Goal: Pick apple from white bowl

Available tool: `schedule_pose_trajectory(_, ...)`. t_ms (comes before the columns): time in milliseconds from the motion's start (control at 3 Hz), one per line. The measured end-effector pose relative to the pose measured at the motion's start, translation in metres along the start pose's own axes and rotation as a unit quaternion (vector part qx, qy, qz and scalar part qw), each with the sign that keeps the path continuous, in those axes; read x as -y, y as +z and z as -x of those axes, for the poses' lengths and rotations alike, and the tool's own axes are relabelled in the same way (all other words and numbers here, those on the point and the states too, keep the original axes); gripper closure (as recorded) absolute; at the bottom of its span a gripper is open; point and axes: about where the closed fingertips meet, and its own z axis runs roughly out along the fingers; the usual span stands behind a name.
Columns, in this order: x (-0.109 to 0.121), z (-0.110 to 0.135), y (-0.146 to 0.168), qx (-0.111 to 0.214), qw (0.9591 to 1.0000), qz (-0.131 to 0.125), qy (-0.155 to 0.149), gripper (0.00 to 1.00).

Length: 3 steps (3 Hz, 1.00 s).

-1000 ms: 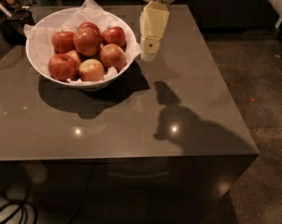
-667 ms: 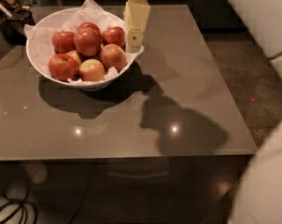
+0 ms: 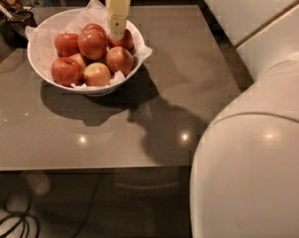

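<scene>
Gripper (image 3: 116,32) hangs over the white bowl's (image 3: 32,63) back right, tip at or maybe touching a rear apple (image 3: 124,40). You can't tell if it's spread or closed. The big red apple (image 3: 92,43) sits in the pile, just left of the tip. Grasp and lift not yet done.

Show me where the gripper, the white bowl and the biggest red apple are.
gripper (image 3: 116,32): camera view, its lower tip, above the bowl.
white bowl (image 3: 102,89): camera view, front outer wall.
apple (image 3: 92,43): camera view, its top middle.

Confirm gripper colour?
Pale cream-yellow. The gripper hangs over the right rear of the white bowl. Camera view shows it.
</scene>
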Motion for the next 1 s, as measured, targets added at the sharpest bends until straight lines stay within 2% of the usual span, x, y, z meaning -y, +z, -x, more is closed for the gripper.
schedule_pose_trajectory(333,0.004,0.008,0.017,0.024,0.9996,0.014,-0.003,0.00)
schedule_pose_trajectory(667,0.013,0.020,0.045,0.040,0.9982,0.045,0.011,0.00)
schedule_pose_trajectory(1000,0.024,0.030,0.067,0.054,0.9965,0.060,0.023,0.17)
